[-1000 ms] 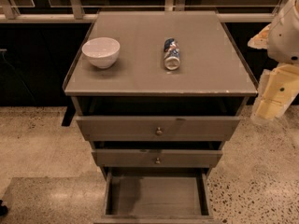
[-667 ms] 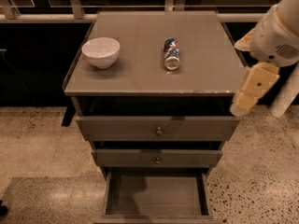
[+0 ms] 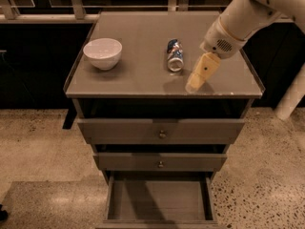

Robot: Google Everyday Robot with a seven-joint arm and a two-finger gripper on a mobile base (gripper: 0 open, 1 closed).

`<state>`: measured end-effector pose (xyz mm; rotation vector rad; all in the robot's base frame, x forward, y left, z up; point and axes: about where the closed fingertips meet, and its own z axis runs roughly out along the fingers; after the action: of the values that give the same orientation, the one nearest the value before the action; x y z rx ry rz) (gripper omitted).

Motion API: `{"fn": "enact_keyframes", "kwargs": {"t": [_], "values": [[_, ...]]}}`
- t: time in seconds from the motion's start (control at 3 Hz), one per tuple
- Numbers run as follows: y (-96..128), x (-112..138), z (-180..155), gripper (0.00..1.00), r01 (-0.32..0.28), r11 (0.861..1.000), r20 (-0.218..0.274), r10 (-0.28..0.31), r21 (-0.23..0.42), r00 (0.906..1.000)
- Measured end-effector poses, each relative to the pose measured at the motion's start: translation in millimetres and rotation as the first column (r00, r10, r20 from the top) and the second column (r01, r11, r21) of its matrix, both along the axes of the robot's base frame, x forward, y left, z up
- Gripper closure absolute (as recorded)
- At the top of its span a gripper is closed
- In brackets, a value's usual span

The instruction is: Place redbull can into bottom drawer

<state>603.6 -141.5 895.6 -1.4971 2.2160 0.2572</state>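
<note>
– What's on the cabinet (image 3: 138, 80), starting at the left?

– A white bowl (image 3: 102, 53) stands upright on the left part of the grey top, well back from the front edge.

– And underneath?

– Three drawers are stacked below the top. The upper two each show a flat front with a small round knob in the middle. The bottom drawer (image 3: 157, 199) is pulled out well past them, so I look straight down onto its flat floor and low sides.

– Where's the can?

– The can (image 3: 175, 55) lies on its side on the top, about in the middle, well apart from the bowl. It points front to back, with a silvery end towards the front edge and the blue part behind it. It sits high above that drawer.

– And the gripper?

– The gripper (image 3: 194, 84) is just right of the can and a little nearer the front edge. It slants down to the left, with its pale yellow tip low over the top. Its shadow lies on the surface right beside it. I can't tell whether the tip touches the wood.

– Open or closed?

– From where I stand I can't tell. It has hold of nothing, and bare top shows between it and the can.

– What's further right?

– The white arm (image 3: 243, 18) rises from the gripper up to the right corner, above the cabinet's right edge.
</note>
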Motion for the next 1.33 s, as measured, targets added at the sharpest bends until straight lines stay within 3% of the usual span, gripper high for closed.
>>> {"fn": "enact_keyframes", "kwargs": {"t": [0.33, 0.67, 1.0, 1.33], "values": [[0, 0, 0, 0.00, 0.000, 1.000, 0.000, 0.000, 0.000, 1.0000], [-13, 10, -3, 0.00, 0.098, 0.994, 0.035, -0.099, 0.042, 0.9945], [-39, 50, -1, 0.00, 0.254, 0.962, 0.127, -0.265, 0.100, 0.9557], [-57, 88, 5, 0.00, 0.330, 0.932, 0.182, -0.355, 0.153, 0.9172]]}}
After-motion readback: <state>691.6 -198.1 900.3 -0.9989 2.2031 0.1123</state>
